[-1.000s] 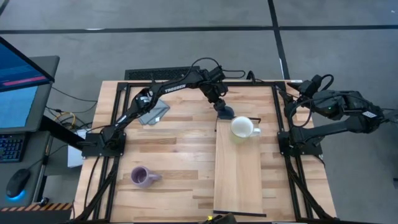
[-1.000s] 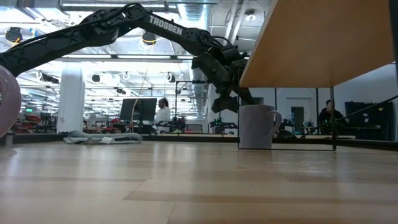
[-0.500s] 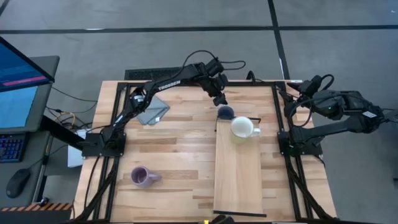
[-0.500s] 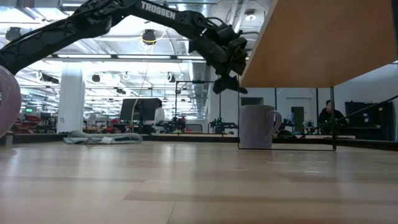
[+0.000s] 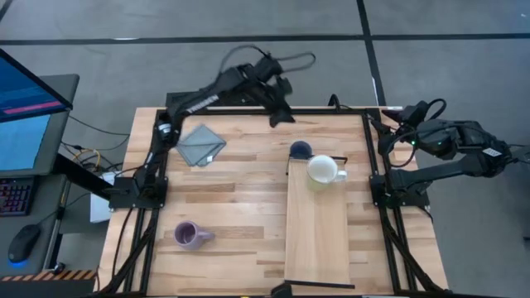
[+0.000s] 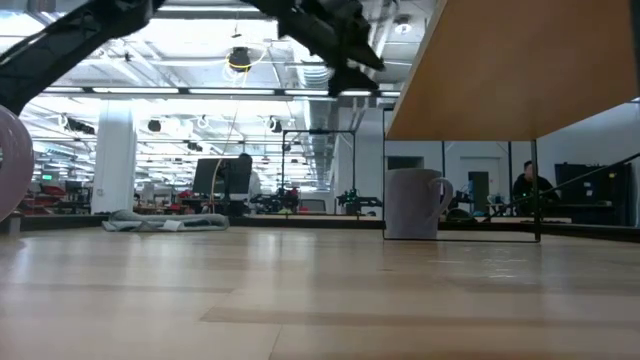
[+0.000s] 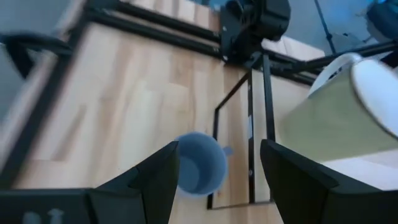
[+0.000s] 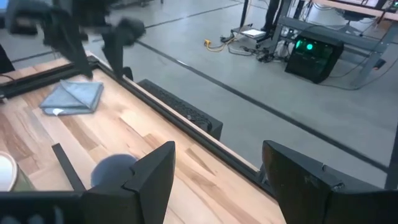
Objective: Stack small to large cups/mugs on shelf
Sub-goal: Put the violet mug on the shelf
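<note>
Left claw (image 5: pixel 280 118) hangs released and empty over the bench's (image 5: pixel 232 207) far edge; my right claw (image 5: pixel 389 124) waits spread off the right side. Three mugs: a cream-white ceramic mug (image 5: pixel 323 170) on the pale wooden shelf plank (image 5: pixel 319 236), a slate-blue mug (image 5: pixel 300 150) on the bench just beside the shelf's far end, a lavender mug (image 5: pixel 189 235) well apart. Nothing stacked yet, I judge.
</note>
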`<state>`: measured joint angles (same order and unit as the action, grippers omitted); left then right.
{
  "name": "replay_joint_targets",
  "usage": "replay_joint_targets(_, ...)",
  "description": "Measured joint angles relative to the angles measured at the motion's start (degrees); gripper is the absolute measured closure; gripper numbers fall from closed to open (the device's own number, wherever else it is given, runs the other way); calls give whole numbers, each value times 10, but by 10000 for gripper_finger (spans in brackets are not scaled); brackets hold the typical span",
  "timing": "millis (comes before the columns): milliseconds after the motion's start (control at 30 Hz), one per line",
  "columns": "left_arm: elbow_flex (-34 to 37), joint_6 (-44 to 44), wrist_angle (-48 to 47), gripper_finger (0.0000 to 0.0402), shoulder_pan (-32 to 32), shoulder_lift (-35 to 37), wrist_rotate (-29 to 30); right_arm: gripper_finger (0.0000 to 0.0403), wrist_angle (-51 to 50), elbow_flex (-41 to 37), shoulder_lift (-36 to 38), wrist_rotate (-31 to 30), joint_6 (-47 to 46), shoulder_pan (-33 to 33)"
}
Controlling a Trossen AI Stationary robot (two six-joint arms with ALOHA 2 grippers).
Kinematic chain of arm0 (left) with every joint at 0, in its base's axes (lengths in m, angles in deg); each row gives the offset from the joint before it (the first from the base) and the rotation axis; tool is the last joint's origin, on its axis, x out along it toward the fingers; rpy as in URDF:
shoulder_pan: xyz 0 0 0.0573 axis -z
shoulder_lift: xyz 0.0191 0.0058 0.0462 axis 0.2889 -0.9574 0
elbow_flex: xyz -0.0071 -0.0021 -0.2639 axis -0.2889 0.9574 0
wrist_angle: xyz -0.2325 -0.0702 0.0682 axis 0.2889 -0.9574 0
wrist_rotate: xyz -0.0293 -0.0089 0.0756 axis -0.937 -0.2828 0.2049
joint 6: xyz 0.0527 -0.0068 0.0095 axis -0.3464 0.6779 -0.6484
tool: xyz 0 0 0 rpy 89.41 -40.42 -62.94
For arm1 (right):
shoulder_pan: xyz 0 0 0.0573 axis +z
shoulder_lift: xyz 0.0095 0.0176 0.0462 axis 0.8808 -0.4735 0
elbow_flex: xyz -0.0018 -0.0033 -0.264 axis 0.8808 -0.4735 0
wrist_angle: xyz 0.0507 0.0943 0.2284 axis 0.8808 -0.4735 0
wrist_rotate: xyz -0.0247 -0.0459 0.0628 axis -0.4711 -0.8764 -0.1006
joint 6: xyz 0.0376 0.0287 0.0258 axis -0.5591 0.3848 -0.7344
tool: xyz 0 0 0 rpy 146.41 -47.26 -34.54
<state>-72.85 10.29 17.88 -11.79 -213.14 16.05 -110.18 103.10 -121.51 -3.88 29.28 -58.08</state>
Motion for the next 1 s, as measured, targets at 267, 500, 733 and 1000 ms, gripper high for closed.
replay_joint_targets(267, 0, -16, -18, 186, -45, 90, 17, 138, 13, 0, 0, 14, -20, 0)
replay_joint_targets(500, 0, -49, -18, 186, -64, 126, 1, 138, 13, 0, -17, 25, -20, 0)
replay_joint_targets(733, 0, -78, -22, 186, -87, 131, -27, 138, 13, 0, -39, 22, -19, 0)
replay_joint_targets(1000, 26, -97, -5, 186, -115, 162, -44, 138, 13, 0, -56, -23, 11, -1)
